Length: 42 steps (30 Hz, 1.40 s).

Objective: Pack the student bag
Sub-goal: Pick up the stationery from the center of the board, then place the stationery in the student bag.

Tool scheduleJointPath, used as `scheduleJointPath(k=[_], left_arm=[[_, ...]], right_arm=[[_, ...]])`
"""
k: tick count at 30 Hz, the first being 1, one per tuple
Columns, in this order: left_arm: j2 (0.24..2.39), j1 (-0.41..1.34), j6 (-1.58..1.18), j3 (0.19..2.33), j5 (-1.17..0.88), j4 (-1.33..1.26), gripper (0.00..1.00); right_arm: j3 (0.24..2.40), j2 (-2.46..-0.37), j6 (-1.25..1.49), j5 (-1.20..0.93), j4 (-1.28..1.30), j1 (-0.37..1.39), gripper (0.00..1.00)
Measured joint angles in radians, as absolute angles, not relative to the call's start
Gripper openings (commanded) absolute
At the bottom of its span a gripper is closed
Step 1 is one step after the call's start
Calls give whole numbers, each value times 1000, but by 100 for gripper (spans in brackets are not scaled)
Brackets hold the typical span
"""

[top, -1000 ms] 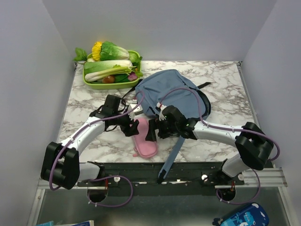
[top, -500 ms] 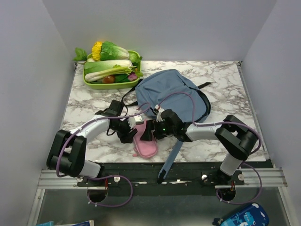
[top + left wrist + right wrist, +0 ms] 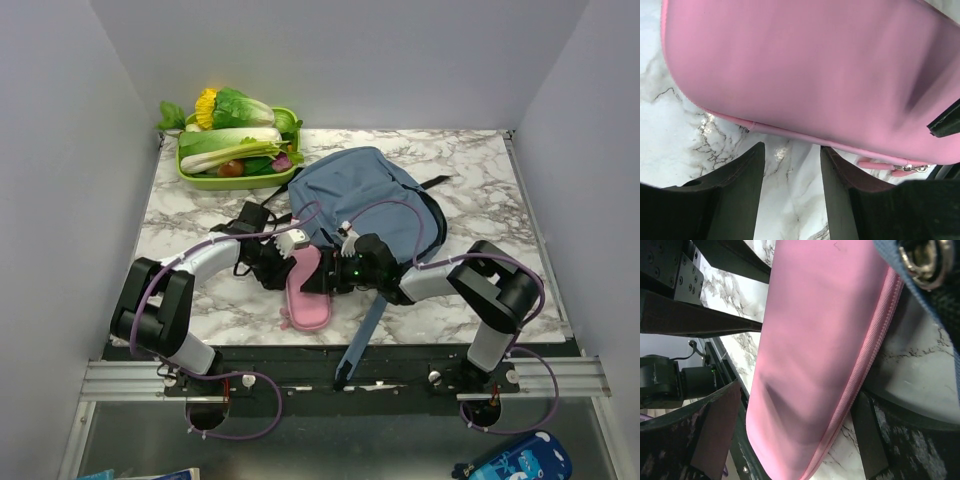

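Both arms have closed in on the pink pencil case (image 3: 308, 300): left gripper (image 3: 791, 150) half open, empty; right gripper (image 3: 790, 435) spread wide, straddling it beside the backpack (image 3: 360, 195).

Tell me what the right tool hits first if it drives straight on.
The pink pencil case, lying inside the open right tool; depth is unclear, but it looks very near. The left tool sits beyond.
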<state>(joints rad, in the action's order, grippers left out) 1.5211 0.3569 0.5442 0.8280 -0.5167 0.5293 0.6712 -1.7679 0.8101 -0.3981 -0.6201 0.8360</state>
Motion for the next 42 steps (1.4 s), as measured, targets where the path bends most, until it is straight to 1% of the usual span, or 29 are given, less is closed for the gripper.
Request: scheduleJointPath(k=[2,3,4,5,7,8,10,11,12,14,16,17,18,19,20,21,23,24,26,27,30,32,33,37,42], left_arm=[[1521,363,511,831,-519,526,56],[1521,368,501,831,-520,526,57],[1521,379,488,830,-520,526,57],[1521,392,477,829,-521,527,57],[1521,418,449,825,-535,522,57],[1521,429,434,825,-553,508,57],[1521,453,412,825,-574,481,57],[1521,459,406,825,-580,476,57],[1520,460,401,825,-589,472,57],[1520,460,395,831,-599,478,58],[1519,460,393,853,-609,500,62],[1516,458,392,880,-615,527,66],[1510,458,393,910,-618,549,76],[1504,457,395,937,-619,567,80],[1499,455,395,957,-621,579,82],[1480,455,400,1022,-619,607,85],[1451,452,408,1114,-617,633,88],[1439,452,415,1186,-617,638,90],[1432,457,418,1291,-612,643,91],[1437,467,419,1349,-601,646,91],[1475,523,429,1463,-576,655,91],[1515,580,440,1487,-552,652,95],[1547,621,449,1489,-542,654,99],[1683,730,476,1502,-512,676,99],[1862,820,517,1610,-461,722,99]], right_arm=[[664,-1767,821,-398,-628,833,89],[662,-1763,826,-394,-629,829,83],[661,-1761,831,-387,-630,827,79],[661,-1759,837,-377,-630,825,70],[660,-1755,854,-358,-639,820,61],[657,-1753,868,-358,-656,821,53],[651,-1740,883,-355,-675,826,46],[645,-1730,886,-353,-675,825,40],[637,-1720,885,-350,-673,825,38],[628,-1699,881,-343,-653,825,37],[625,-1658,870,-332,-624,824,35],[623,-1627,859,-321,-601,824,34],[622,-1587,847,-305,-575,823,33],[620,-1534,834,-282,-537,822,33],[619,-1468,817,-262,-484,823,33],[619,-1395,802,-240,-432,823,33],[627,-1238,772,-189,-311,824,30],[634,-1154,756,-164,-244,830,28],[666,-995,727,-78,-85,839,28],[686,-932,711,-30,-16,844,26],[759,-799,695,143,194,837,24],[802,-757,706,265,332,821,24],[821,-743,711,326,403,808,24],[863,-720,724,498,630,725,23],[877,-686,687,603,770,605,21]])
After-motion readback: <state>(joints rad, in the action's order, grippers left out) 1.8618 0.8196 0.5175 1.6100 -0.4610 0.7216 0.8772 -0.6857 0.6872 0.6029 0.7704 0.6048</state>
